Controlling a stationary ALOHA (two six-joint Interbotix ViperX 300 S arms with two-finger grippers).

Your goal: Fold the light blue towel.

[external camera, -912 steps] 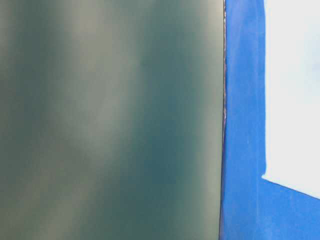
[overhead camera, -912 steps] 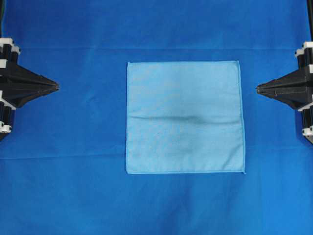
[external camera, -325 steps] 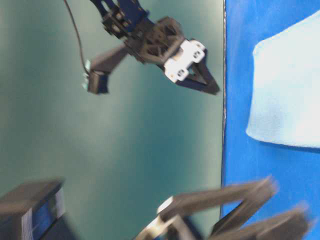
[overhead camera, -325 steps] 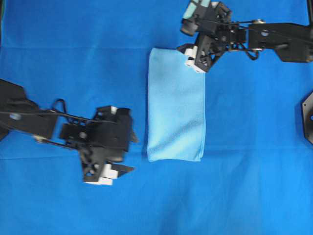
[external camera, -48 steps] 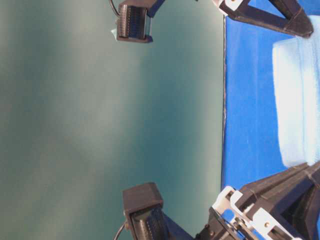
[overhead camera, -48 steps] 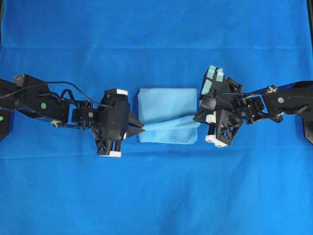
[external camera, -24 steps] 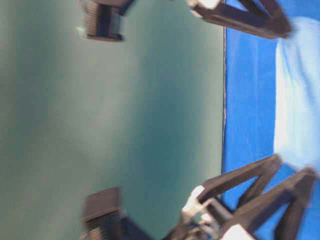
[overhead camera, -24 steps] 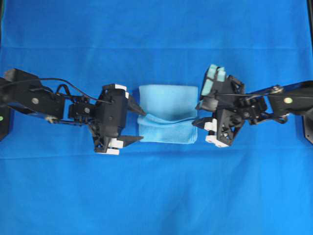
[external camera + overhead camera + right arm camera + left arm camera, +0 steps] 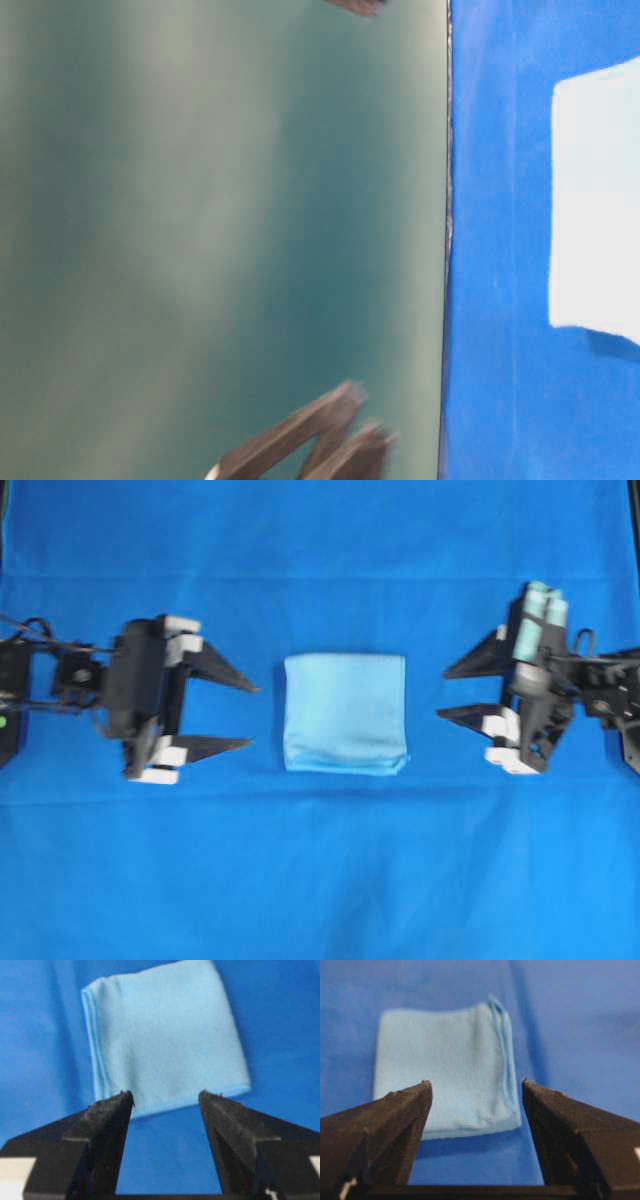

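Both hands point(image 9: 252, 716) point(image 9: 441, 692) open, flanking folded towel point(image 9: 345, 713).

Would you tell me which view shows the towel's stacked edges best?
The right wrist view: the towel sits in the upper middle, with layered hems sharp along its left edge. The left wrist view shows them too, but softer. Overhead gives the whole folded square without layers. The table-level view shows only a washed-out patch, cut off by the frame.
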